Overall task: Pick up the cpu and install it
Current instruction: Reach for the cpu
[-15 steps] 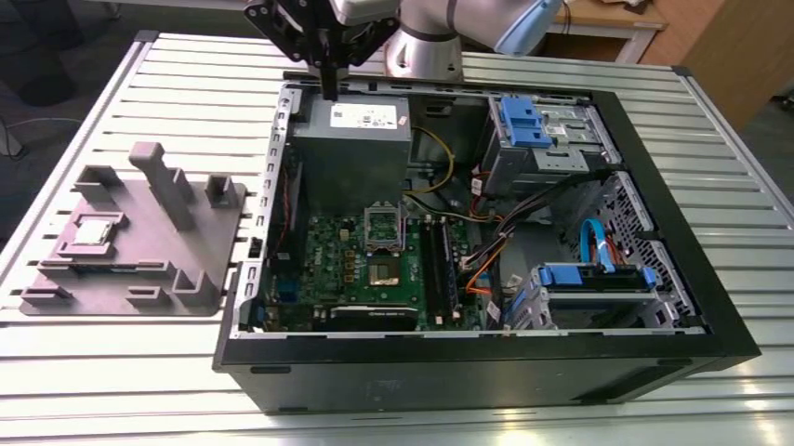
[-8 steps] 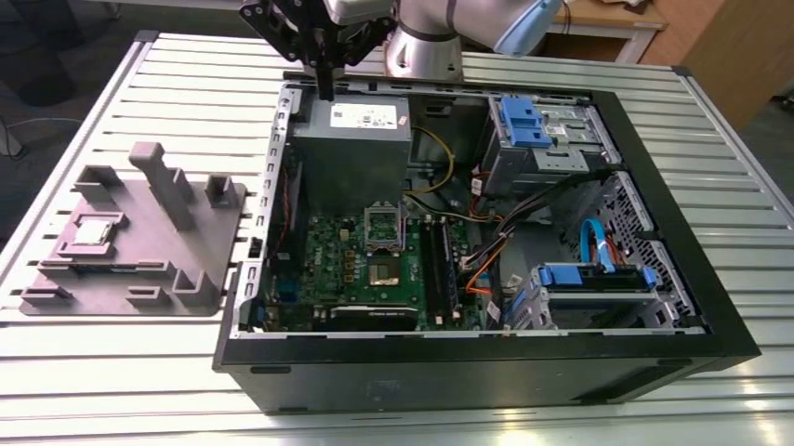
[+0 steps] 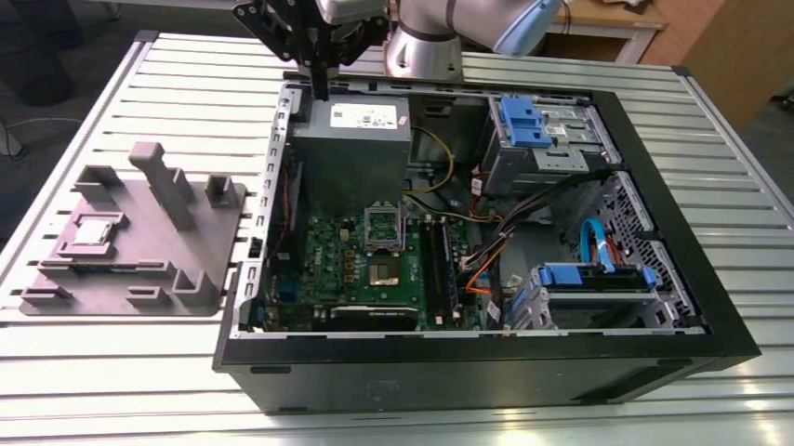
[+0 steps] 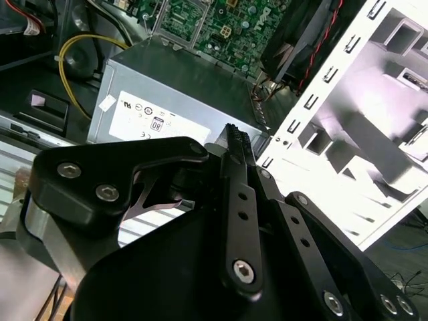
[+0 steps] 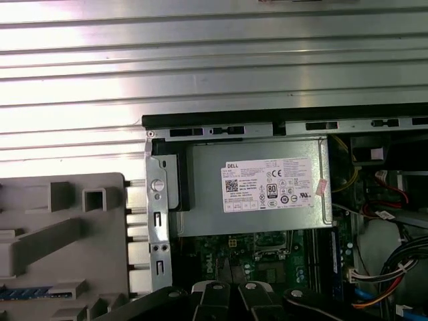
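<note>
The cpu [image 3: 93, 230], a small pale silver square, lies in a recess of the grey fixture [image 3: 137, 269] on the exterior view's left. My gripper [image 3: 322, 91] hangs over the back edge of the open computer case [image 3: 496, 372], above the grey power supply box [image 3: 353, 139], well apart from the cpu. Its black fingers [image 4: 235, 144] are pressed together with nothing between them. The metal-framed socket [image 3: 382, 249] sits on the green motherboard [image 3: 329, 269] in the middle of the case, its frame raised. In the second wrist view the gripper [image 4: 234, 134] points at the power supply [image 4: 180, 100].
The case holds blue drive cages [image 3: 527, 121], a blue cable [image 3: 593, 243] and orange and yellow wires [image 3: 484, 255]. The fixture [image 5: 60, 234] has one tall upright post [image 3: 167, 181]. The slatted metal table [image 3: 125, 372] surrounds both. A wooden desk [image 3: 620, 19] stands behind.
</note>
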Motion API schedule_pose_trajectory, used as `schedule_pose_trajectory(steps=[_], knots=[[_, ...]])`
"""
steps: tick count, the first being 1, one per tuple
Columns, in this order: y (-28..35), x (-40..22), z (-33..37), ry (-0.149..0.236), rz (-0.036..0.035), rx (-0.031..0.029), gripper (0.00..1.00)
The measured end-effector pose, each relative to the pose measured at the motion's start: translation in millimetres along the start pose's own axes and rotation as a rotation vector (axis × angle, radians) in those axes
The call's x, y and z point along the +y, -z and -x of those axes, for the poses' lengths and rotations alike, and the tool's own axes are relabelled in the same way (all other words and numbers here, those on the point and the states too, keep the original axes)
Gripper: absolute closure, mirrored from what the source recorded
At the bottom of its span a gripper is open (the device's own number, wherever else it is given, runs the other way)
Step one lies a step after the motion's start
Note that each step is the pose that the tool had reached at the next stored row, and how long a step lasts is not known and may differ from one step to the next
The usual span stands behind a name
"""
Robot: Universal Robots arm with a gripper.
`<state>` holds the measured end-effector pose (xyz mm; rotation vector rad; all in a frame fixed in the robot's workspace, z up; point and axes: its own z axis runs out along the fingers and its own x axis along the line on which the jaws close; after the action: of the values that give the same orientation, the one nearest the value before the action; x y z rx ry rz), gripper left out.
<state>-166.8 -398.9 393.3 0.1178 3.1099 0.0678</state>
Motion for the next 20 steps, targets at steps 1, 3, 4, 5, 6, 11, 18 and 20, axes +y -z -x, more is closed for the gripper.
schedule_pose_trajectory(steps=[1,3,4,5,6,11,18,20], knots=[[0.0,-0.1,-0.8,0.000,0.0000,-0.0001,0.89],[0.1,-0.1,-2.1,0.000,-0.0001,-0.0003,0.89],[0.1,-0.2,-2.8,0.000,0.0000,-0.0005,0.89],[0.1,-0.3,-3.6,0.000,0.0000,-0.0006,0.89],[0.2,-0.3,-4.4,0.000,0.0000,-0.0007,0.89],[0.3,-0.6,-7.9,0.000,0.0000,-0.0013,0.89],[0.4,-0.9,-12.5,0.000,0.0001,-0.0020,0.89],[0.4,-1.0,-13.8,0.000,0.0001,-0.0022,0.89]])
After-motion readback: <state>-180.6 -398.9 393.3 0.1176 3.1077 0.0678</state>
